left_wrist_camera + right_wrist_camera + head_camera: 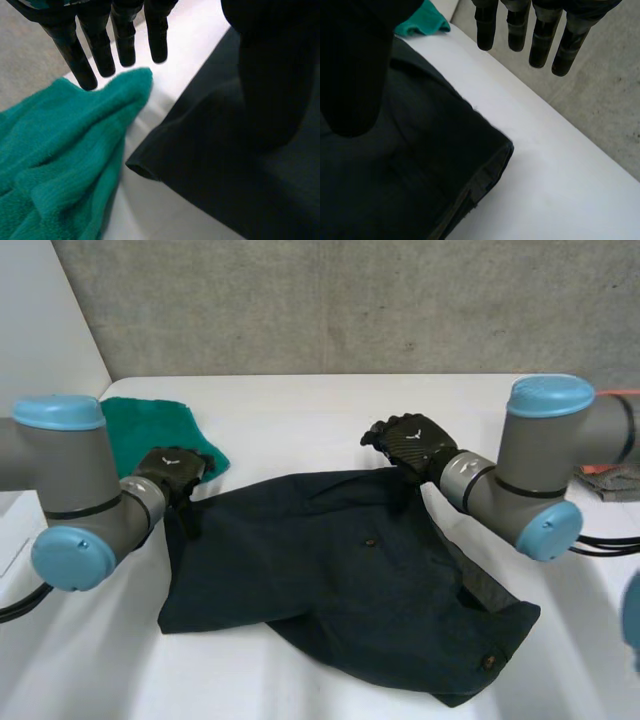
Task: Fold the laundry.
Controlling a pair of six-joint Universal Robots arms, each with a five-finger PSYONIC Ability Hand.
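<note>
A dark navy garment point(340, 580) lies crumpled and partly doubled over in the middle of the white table point(300, 410). My left hand point(170, 472) hovers at its far left corner, open, and its straight fingers point(102, 50) reach over the edge of a green towel point(60, 150), holding nothing. The garment's corner point(240, 175) lies under the thumb side. My right hand point(412, 443) is above the garment's far right corner. It too is open, with straight fingers point(540, 40) over bare table and the dark cloth point(410, 175) below the thumb.
The green towel point(160, 430) sits bunched at the table's back left, close to the garment's corner. A grey and reddish object point(610, 480) lies at the right edge. A concrete wall point(350, 300) runs behind the table's far edge.
</note>
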